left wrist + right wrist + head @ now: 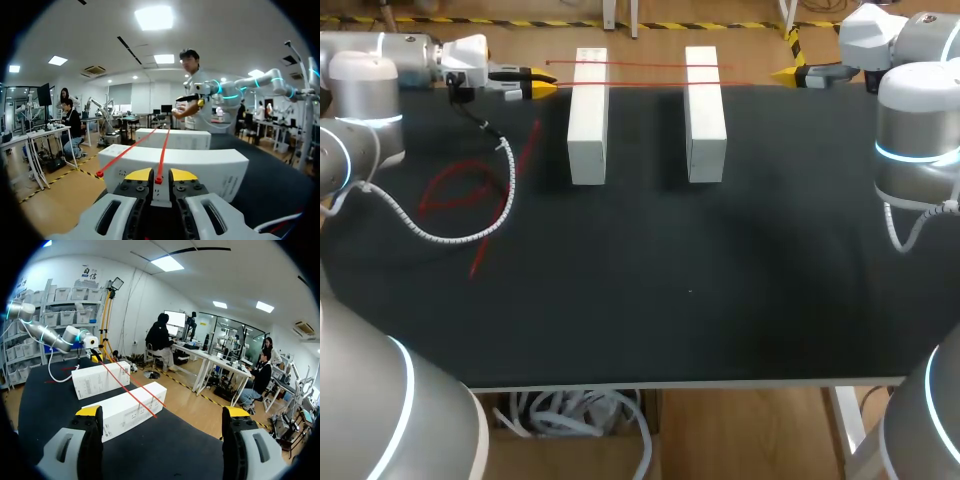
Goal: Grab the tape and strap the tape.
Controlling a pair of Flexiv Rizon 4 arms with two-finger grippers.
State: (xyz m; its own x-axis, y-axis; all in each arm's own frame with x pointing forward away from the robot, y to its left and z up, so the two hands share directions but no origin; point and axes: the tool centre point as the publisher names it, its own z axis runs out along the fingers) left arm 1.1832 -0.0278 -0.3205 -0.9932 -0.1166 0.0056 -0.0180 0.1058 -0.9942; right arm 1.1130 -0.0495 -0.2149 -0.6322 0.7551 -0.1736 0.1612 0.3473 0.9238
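At the table's far left edge, the left gripper (159,176) is nearly closed, its yellow tips a little apart at one end of the red tape (164,150). From there the tape runs in two lines over the far ends of two white boxes, the left box (588,115) and the right box (705,115), which stand side by side and apart on the black table (720,300). More red tape lies loose (460,190) left of the boxes. The right gripper (788,75) is at the far right edge, fingers spread wide and holding nothing. The tape ends near the right box, clear of this gripper.
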